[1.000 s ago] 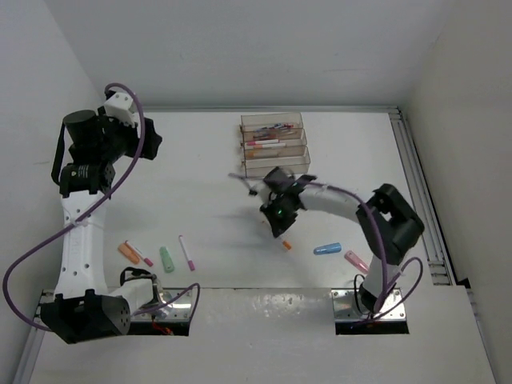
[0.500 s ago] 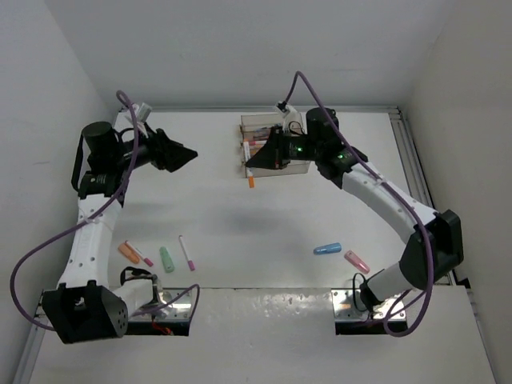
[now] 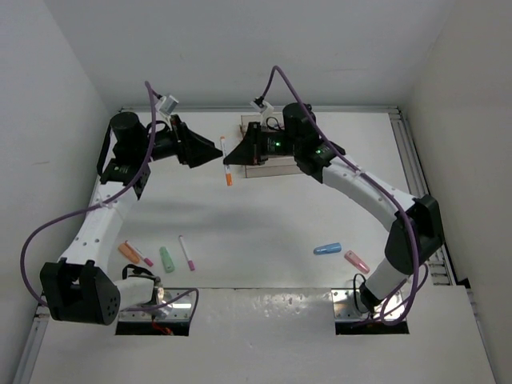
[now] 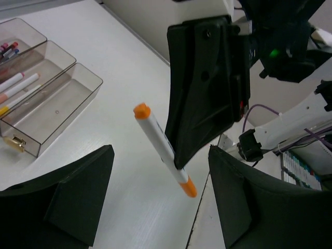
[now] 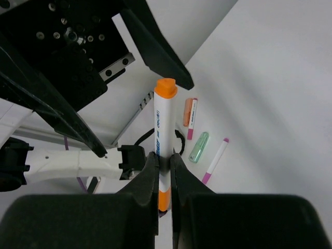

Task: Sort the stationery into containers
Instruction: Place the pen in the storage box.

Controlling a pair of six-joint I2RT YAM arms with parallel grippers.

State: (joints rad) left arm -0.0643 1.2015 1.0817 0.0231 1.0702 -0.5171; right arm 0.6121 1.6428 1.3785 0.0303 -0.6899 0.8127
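Note:
My right gripper point(image 3: 238, 157) is shut on a white pen with orange ends point(image 3: 227, 165) and holds it high above the table, left of the clear trays point(image 3: 270, 167). In the right wrist view the fingers point(image 5: 151, 171) clamp the pen point(image 5: 164, 122) near its lower end. My left gripper point(image 3: 210, 150) is open and empty, its tips pointing right at the pen. In the left wrist view the pen point(image 4: 158, 142) hangs between the two spread fingers point(image 4: 78, 197), held from above by the right gripper point(image 4: 207, 88). The trays point(image 4: 49, 106) hold several pens.
On the table at front left lie an orange marker point(image 3: 126, 251), a pink-capped pen point(image 3: 143, 255), a green piece point(image 3: 166, 258) and a pink-tipped pen point(image 3: 186, 252). At front right lie a blue piece point(image 3: 327, 248) and a pink piece point(image 3: 356, 261).
The right gripper rose from the table's middle with the pen and swung left of the trays. The left gripper reached right until its open tips face the pen.

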